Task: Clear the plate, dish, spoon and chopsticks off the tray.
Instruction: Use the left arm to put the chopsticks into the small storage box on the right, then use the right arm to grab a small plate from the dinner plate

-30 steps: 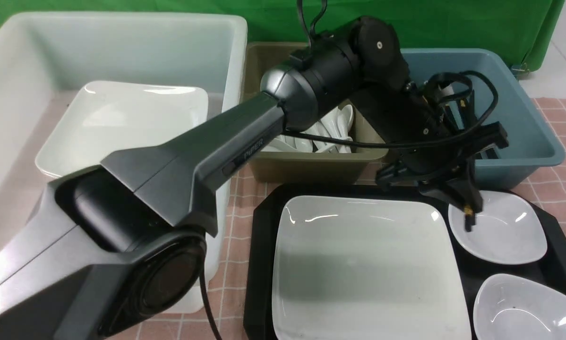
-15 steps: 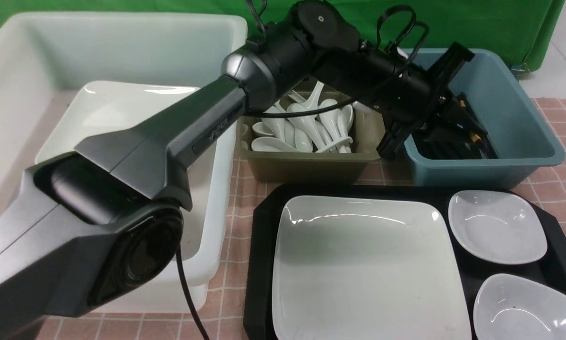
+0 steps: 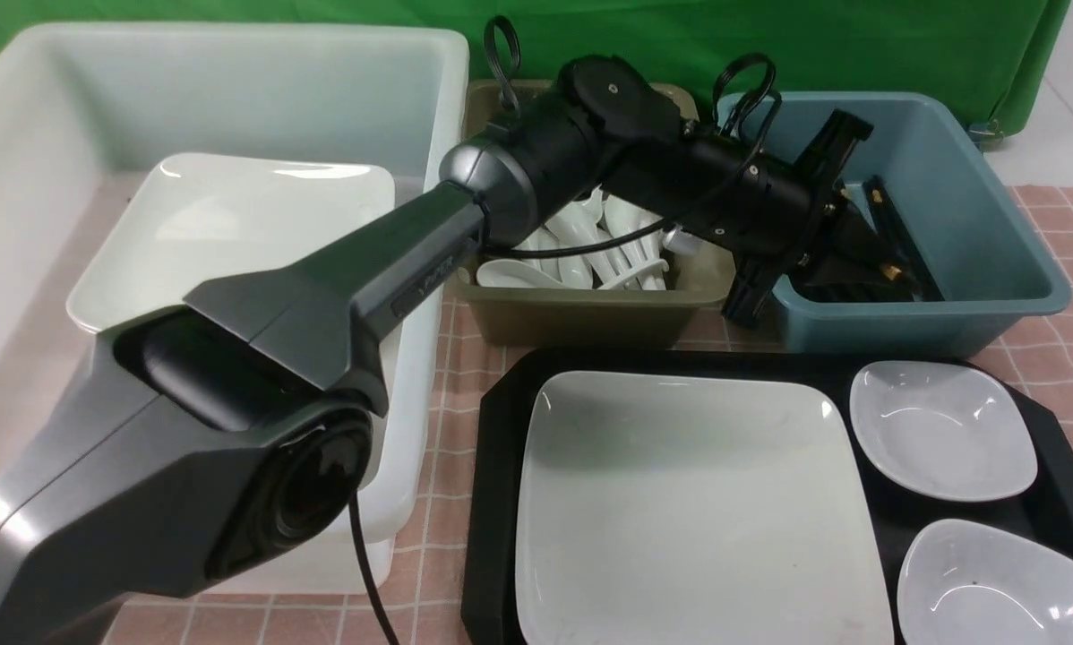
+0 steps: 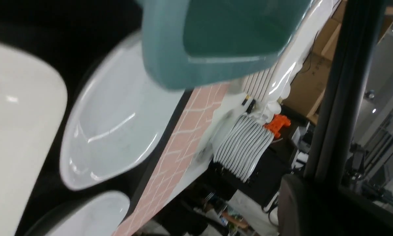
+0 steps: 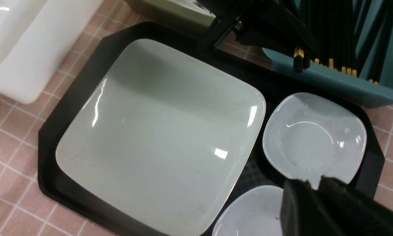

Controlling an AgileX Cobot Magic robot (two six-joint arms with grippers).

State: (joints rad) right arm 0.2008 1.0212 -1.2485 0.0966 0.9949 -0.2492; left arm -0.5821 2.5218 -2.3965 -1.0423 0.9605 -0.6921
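Note:
The large white plate (image 3: 693, 502) lies on the black tray (image 3: 492, 466), with two small white dishes (image 3: 944, 430) (image 3: 993, 582) to its right. My left gripper (image 3: 859, 246) reaches into the blue bin (image 3: 993, 296) and seems shut on black chopsticks (image 3: 890, 267) with gold bands; their ends (image 5: 297, 59) hang over the bin's near rim. My right gripper (image 5: 314, 180) is part open and empty, above the two dishes (image 5: 314, 137). No spoon shows on the tray. The plate (image 5: 160, 131) and tray (image 5: 52, 137) show in the right wrist view.
A white bin (image 3: 438, 107) at the left holds another large plate (image 3: 232, 233). An olive bin (image 3: 590, 318) behind the tray holds several white spoons (image 3: 590, 251). Several chopsticks (image 5: 347, 39) lie in the blue bin. The cloth is pink checked.
My left arm lifted the chopsticks from above the far small dish, swung them back over the blue bin, and has lowered them into it. The plate and dishes have not moved.

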